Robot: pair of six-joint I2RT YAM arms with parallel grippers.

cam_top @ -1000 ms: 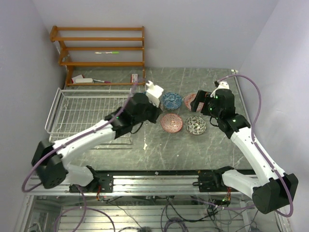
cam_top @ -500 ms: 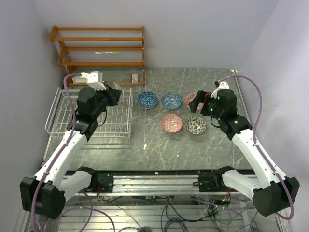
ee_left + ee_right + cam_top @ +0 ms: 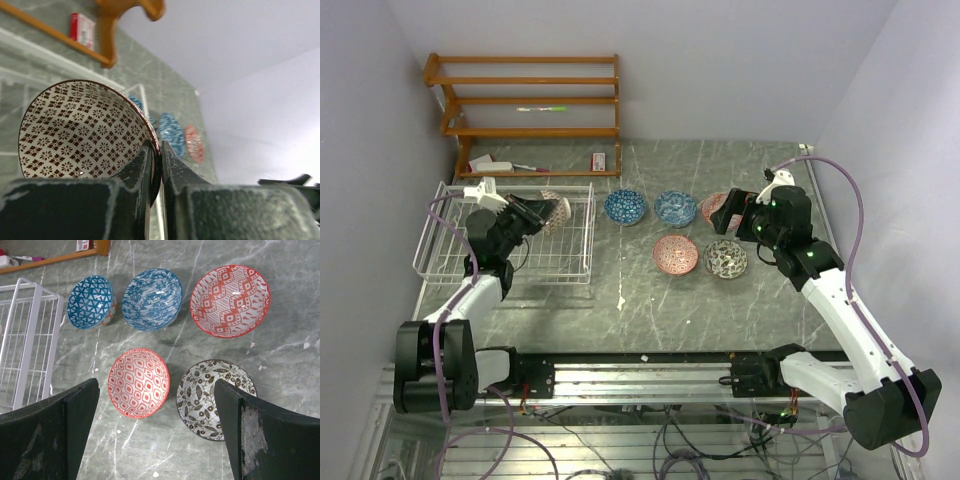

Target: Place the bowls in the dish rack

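Note:
My left gripper [image 3: 527, 212] is shut on the rim of a tan-brown patterned bowl [image 3: 556, 212] and holds it tilted on edge over the right part of the white wire dish rack [image 3: 450, 250]. In the left wrist view the fingers [image 3: 172, 165] pinch the bowl's wall [image 3: 85, 130]. Five bowls stand on the table: two blue [image 3: 625, 207] [image 3: 675, 208], a red one [image 3: 713, 207], a pink-red one [image 3: 675, 254] and a black-and-white one [image 3: 725, 259]. My right gripper [image 3: 745, 215] is open and empty above them [image 3: 157, 410].
An orange-brown wooden shelf unit [image 3: 530, 110] stands at the back left behind the rack, with small items on its lowest board. The right wrist view shows the rack's corner [image 3: 30, 340] left of the blue bowl [image 3: 90, 301].
My left arm swung left from the blue bowls with the tan-brown bowl in its grip, then lowered it over the rack. The right arm has barely moved.

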